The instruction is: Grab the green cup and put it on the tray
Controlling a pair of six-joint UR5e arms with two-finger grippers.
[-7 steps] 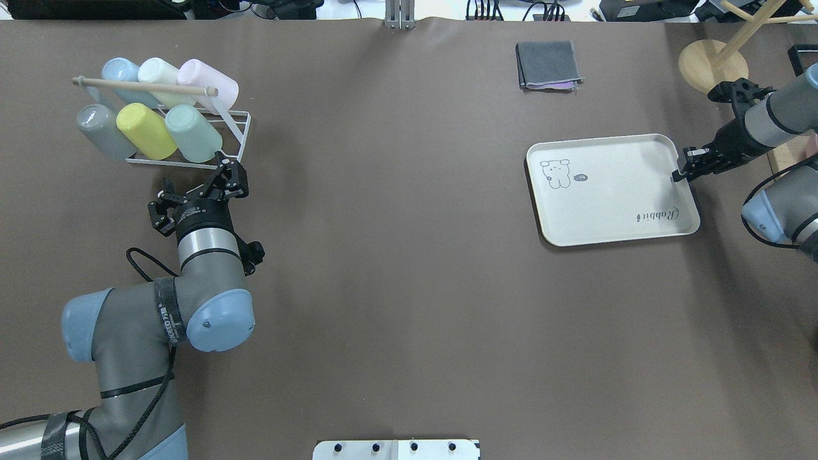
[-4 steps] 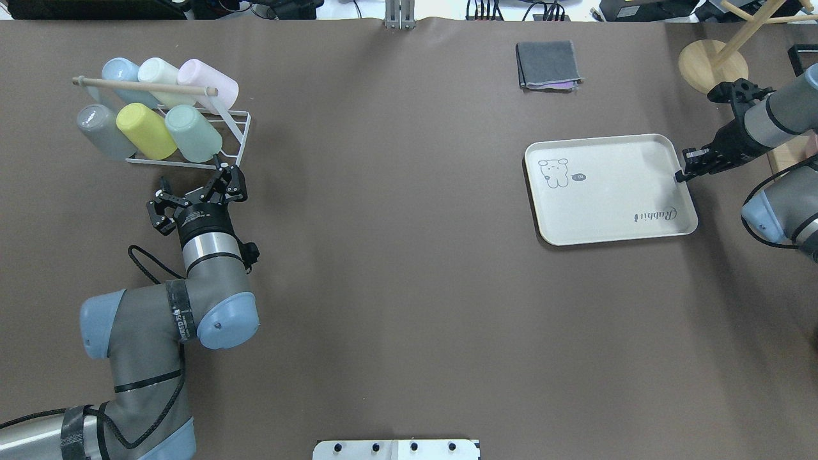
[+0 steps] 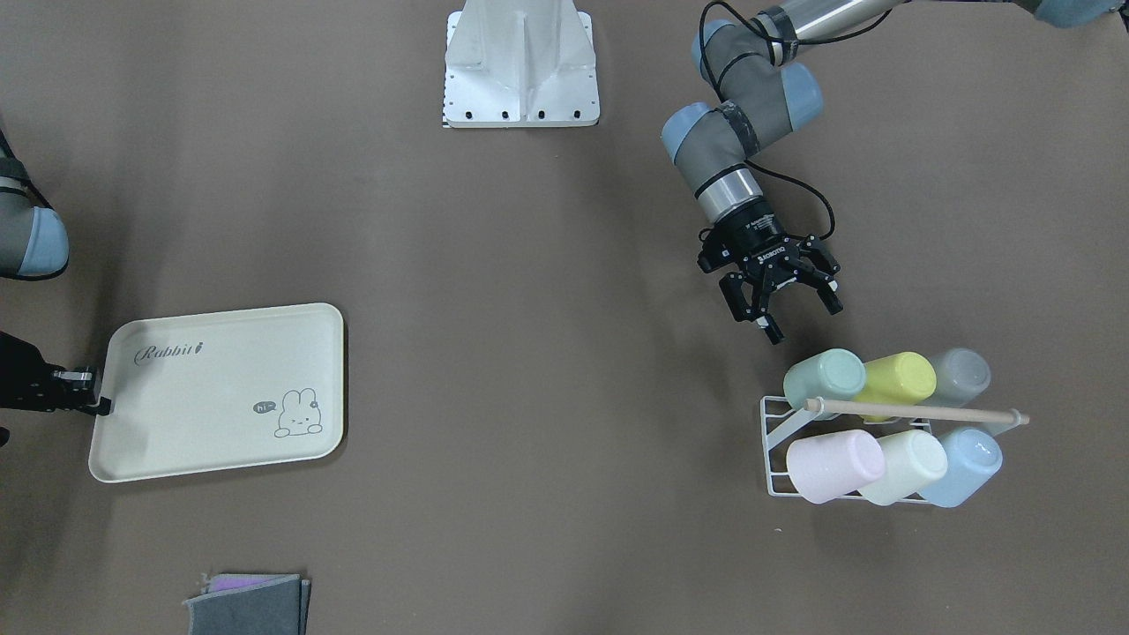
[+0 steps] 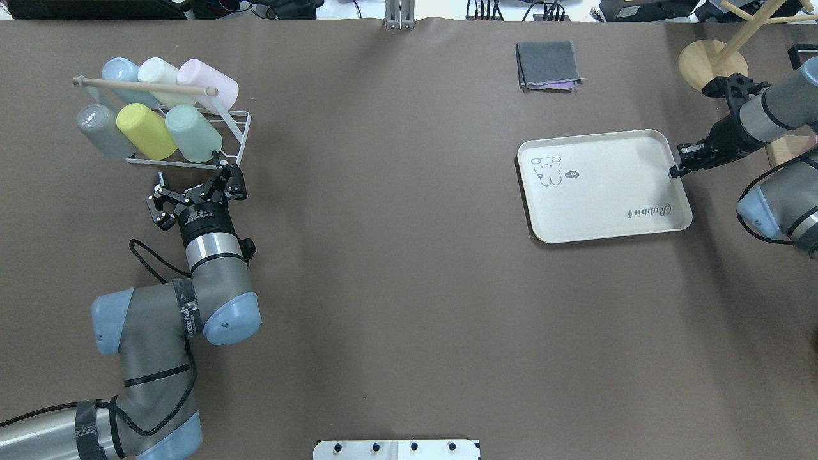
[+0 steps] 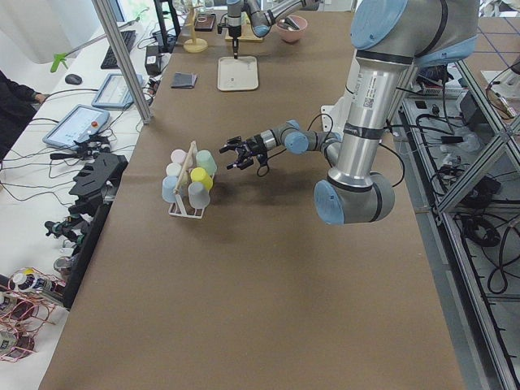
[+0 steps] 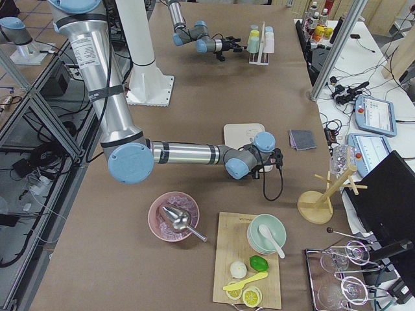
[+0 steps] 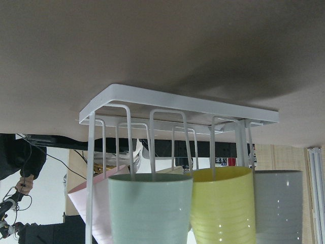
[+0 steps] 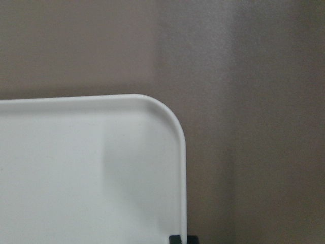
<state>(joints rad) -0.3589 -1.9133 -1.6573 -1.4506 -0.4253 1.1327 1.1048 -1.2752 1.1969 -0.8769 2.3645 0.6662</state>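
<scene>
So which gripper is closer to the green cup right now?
Left. The left gripper is open just short of the green cup; the right gripper is far across the table at the tray rim.

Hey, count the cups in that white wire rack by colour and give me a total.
Green cup: 1
Yellow cup: 1
Grey cup: 1
Pink cup: 1
Cream cup: 1
Blue cup: 1
Total: 6 cups in the rack
</scene>
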